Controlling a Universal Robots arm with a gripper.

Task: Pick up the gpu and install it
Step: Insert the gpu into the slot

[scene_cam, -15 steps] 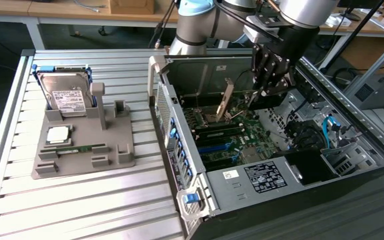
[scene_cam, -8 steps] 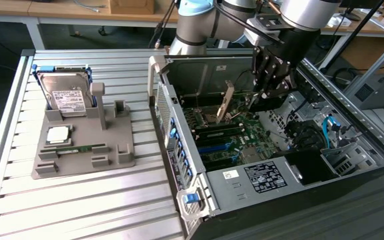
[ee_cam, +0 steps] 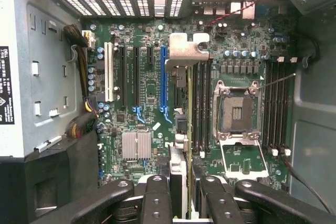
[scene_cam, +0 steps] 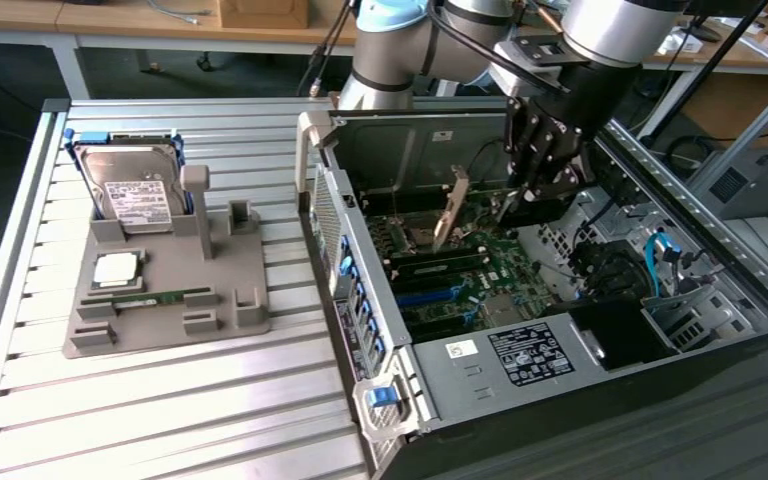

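Gripper [ee_cam: 181, 195] clamped on gpu [ee_cam: 181, 129], card hanging edge-on directly below it, over motherboard [ee_cam: 136, 77] slots inside open case [scene_cam: 357, 215]. Looks thin, rigid, light, fragile; hold by top edge, off the components.

Silver metal bracket [ee_cam: 185, 51], matt green gpu [scene_cam: 452, 212]

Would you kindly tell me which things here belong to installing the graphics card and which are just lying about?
Part of the job:
- graphics card, held edge-on over the motherboard
- end effector, closed on the card
- computer case

Lying about:
- hard drive, upright in the grey holder
- memory stick
- processor chip
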